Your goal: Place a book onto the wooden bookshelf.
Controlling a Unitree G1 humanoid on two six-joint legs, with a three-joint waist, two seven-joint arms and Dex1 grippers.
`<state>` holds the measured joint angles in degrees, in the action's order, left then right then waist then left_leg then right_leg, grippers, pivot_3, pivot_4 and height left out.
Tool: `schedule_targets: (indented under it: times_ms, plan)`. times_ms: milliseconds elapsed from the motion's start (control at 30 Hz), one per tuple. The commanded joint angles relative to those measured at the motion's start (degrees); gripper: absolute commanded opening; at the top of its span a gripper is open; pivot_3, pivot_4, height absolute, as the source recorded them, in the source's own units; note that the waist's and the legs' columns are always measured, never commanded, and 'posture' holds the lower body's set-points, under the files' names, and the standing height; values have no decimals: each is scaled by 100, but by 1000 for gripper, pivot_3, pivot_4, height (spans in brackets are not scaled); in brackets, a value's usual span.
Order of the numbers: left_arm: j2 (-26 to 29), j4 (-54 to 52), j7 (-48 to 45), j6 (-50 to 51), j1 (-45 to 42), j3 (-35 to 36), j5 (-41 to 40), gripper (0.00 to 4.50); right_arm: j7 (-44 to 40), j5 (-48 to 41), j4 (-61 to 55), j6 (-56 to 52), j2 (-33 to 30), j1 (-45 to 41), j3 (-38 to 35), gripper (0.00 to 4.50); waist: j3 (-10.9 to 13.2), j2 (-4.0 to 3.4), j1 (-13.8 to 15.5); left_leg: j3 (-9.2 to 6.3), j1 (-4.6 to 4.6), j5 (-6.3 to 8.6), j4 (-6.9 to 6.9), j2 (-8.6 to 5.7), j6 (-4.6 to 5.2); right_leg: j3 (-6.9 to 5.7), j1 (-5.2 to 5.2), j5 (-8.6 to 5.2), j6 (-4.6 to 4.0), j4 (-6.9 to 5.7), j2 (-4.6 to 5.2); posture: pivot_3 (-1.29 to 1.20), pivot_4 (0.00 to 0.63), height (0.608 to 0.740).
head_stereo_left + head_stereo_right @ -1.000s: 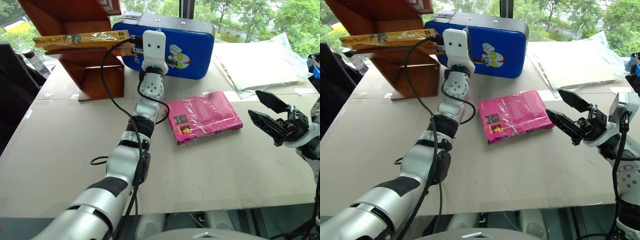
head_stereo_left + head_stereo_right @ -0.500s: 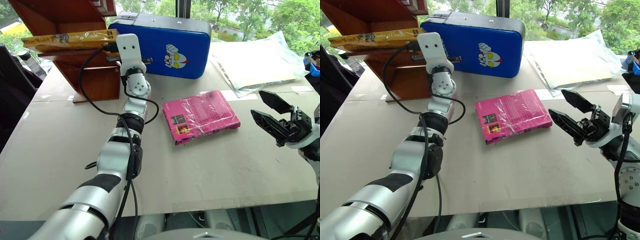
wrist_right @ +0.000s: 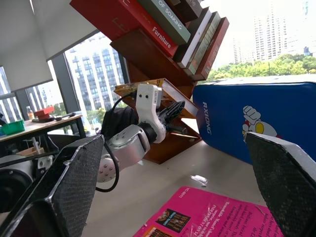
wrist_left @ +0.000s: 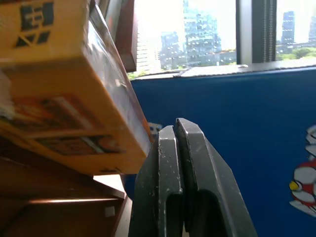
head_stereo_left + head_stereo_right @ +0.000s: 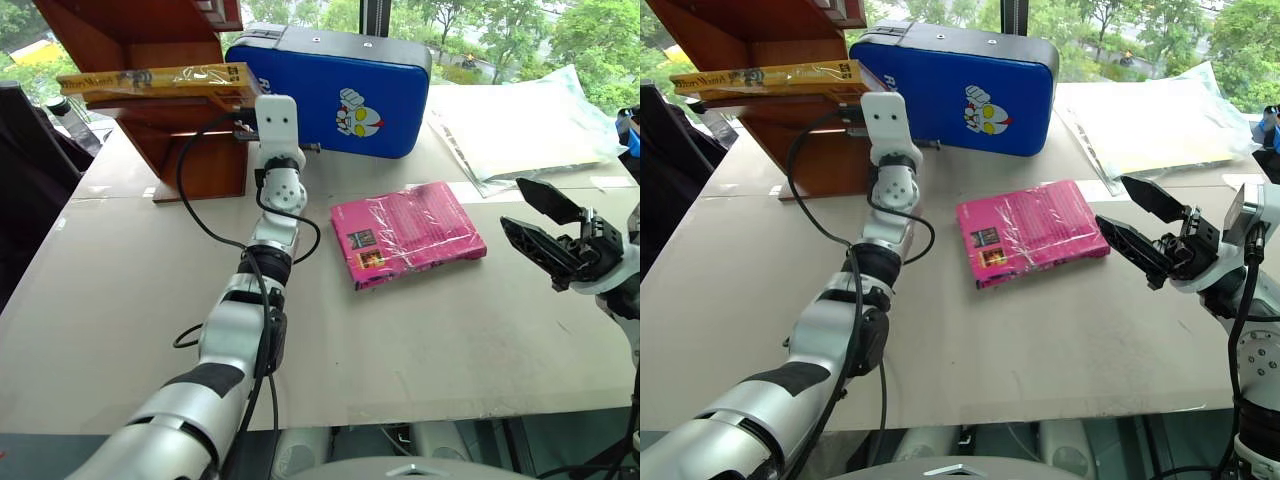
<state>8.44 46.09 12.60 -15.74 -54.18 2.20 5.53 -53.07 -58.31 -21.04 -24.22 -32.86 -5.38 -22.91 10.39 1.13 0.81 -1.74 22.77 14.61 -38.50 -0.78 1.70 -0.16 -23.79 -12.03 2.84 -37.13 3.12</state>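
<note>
**Book resting on shelf board, left hand free**

The book [image 5: 150,80] lies flat on a board of the wooden bookshelf [image 5: 190,150], one end overhanging. Left hand [image 4: 180,148], fingers pressed together and empty, sits just below that end. Right hand [image 5: 545,225] gapes wide, empty, above the desk [image 5: 420,330].

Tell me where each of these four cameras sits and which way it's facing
Left and right eye: on the head, looking down over the table, both arms in view.
Left wrist: looks along the shut left gripper, just below the book on the wooden bookshelf.
Right wrist: looks between the open right gripper fingers toward the shelf.
Shared: the blue case and the book appear in all views.
</note>
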Motion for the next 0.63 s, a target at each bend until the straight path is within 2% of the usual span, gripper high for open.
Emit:
schedule_targets:
  times_ms: [33, 167, 233, 267, 367, 500, 567, 633]
  plan:
    - [69, -1122, -1192, 428, 524, -269, -275, 54, -476, 610, 164, 347, -186, 321, 136, 4500, 0, 0, 3, -1, 1, 0, 0, 0, 0, -1, 0, 0, 0, 2, 0, 0, 150, 740]
    - [581, -3258, -2549, 1717, 1957, -346, -890, 54, -920, 1403, 494, 901, -279, 913, 306, 4500, -2, -4, -68, 5, 1, 0, 2, 7, 0, 6, -3, 0, -1, 4, -2, 0, 150, 740]
    - [1028, -4349, -3185, 2242, 2809, -406, -1110, 54, -1091, 1693, 679, 1155, -314, 1168, 321, 4500, -5, -10, -130, 11, -5, 0, 7, 17, 0, 14, -4, -1, -2, 2, -3, 0, 150, 740]
    - [1387, -5066, -3624, 2791, 3489, -359, -1481, 54, -1108, 1889, 867, 1307, -333, 1293, 306, 4500, -7, -13, -169, 11, -7, 0, 8, 20, 0, 16, -5, -1, -3, 1, -4, 0, 150, 740]
    - [2043, -6445, -4288, 3865, 4823, -92, -2317, 54, -1104, 2412, 1316, 1790, -368, 1457, 309, 4500, -12, -25, -173, 31, -28, 1, 17, 33, -1, 46, -1, -2, -5, 1, 2, 0, 150, 740]
    - [2508, -7494, -4564, 4501, 6188, 242, -2792, 54, -823, 3047, 1911, 2427, -318, 1463, 298, 4500, -13, -31, -74, 25, -31, 1, 10, 34, 0, 48, 9, -17, -32, 7, 8, 0, 150, 740]
    - [2562, -7729, -4570, 4438, 6841, 353, -2720, 54, -491, 3405, 2238, 2628, -281, 1465, 303, 4500, -21, -35, -53, 27, -40, 1, 4, 40, 0, 43, 24, -20, -25, 14, 20, 0, 150, 740]
    - [2485, -7832, -4513, 4338, 7116, 404, -2682, 54, -392, 3532, 2412, 2752, -276, 1475, 336, 4500, -23, -38, -39, 37, -56, 1, 7, 40, 0, 45, 33, -22, -23, 15, 22, 0, 150, 740]
